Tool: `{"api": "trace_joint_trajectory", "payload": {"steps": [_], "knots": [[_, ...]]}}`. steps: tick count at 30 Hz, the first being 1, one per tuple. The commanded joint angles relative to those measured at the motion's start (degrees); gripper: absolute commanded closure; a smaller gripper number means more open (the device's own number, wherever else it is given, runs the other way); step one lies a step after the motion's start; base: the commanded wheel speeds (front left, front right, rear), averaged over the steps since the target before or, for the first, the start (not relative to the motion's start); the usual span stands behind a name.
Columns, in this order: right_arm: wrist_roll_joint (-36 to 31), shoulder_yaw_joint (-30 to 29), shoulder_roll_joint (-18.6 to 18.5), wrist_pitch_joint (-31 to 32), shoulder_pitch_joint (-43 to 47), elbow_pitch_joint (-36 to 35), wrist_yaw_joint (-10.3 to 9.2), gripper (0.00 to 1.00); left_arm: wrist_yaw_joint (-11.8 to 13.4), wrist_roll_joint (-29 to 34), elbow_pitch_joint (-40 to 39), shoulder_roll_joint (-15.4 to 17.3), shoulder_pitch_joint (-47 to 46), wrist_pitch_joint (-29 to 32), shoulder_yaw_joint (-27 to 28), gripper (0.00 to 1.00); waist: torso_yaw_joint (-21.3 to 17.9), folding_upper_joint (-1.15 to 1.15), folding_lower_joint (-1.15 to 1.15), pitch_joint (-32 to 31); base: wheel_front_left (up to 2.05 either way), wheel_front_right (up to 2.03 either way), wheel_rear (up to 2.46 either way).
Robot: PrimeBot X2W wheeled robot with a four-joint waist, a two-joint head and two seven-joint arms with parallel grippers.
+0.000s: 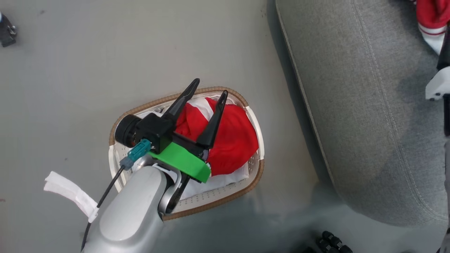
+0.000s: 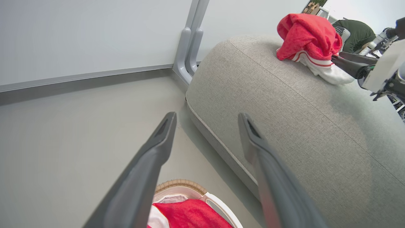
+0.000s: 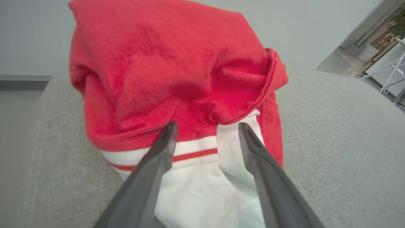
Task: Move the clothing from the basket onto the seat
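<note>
Left claw (image 1: 211,86) spread over basket (image 1: 255,175) clothing (image 1: 235,140); right claw (image 3: 207,123) spread at seat (image 3: 332,126) garment (image 3: 164,79)

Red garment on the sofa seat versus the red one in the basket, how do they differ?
The garment on the seat is heaped up on the grey seat; the garment in the basket lies low inside the basket. The garment on the seat shows red-striped white trim; the garment in the basket shows mostly plain red. Both are bright red soft fabric.
</note>
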Motion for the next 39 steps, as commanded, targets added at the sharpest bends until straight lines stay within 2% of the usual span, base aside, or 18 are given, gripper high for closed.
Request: {"api": "trace_joint_trajectory", "payload": {"steps": [1, 8, 17, 29, 34, 39], "knots": [[0.7, -0.05, 0.36, -0.12, 2.24, -0.96, -0.08, 0.0, -0.17, 0.14, 0.24, -0.06, 1.22, -0.05, 1.16, 0.0, -0.57, -0.01, -0.01, -3.23, 0.0, 0.0, 0.0], [5.52, 2.14, 3.86, -0.11, 10.06, -7.87, -0.08, 0.0, -0.17, 1.77, 1.01, -0.9, 5.78, -0.05, 7.49, 0.0, 0.1, -0.01, -0.01, -9.45, 0.0, 0.0, 0.0], [10.5, 7.48, 7.76, -0.11, 15.73, -13.3, -0.08, 0.0, -0.17, 4.55, 2.15, -2.68, 10.78, -0.04, 15.69, 0.0, 3.48, -0.01, -0.01, -15.44, 0.0, 0.0, 0.0], [11.76, 13.57, 10.22, -0.11, 22.63, -14.86, -0.08, 0.0, -0.17, 10.45, 3.68, -4.71, 17.62, -0.04, 29.69, 0.0, 9.23, -0.01, -0.01, -21.49, 0.0, 0.0, 0.0], [11.54, 14.04, 10.8, -0.12, 25.62, -15.05, -0.08, 0.0, -0.17, 11.72, 3.75, -4.94, 20.43, -0.04, 32.94, 0.0, 10.64, -0.01, -0.01, -23.78, 0.0, 0.0, 0.0], [11.44, 14.52, 11.2, -0.11, 28.74, -15.38, -0.08, 0.0, -0.17, 10.59, 3.05, -4.93, 23.3, -0.05, 33.7, 0.0, 11.22, -0.01, -0.01, -26.21, 0.0, 0.0, 0.0]]}}
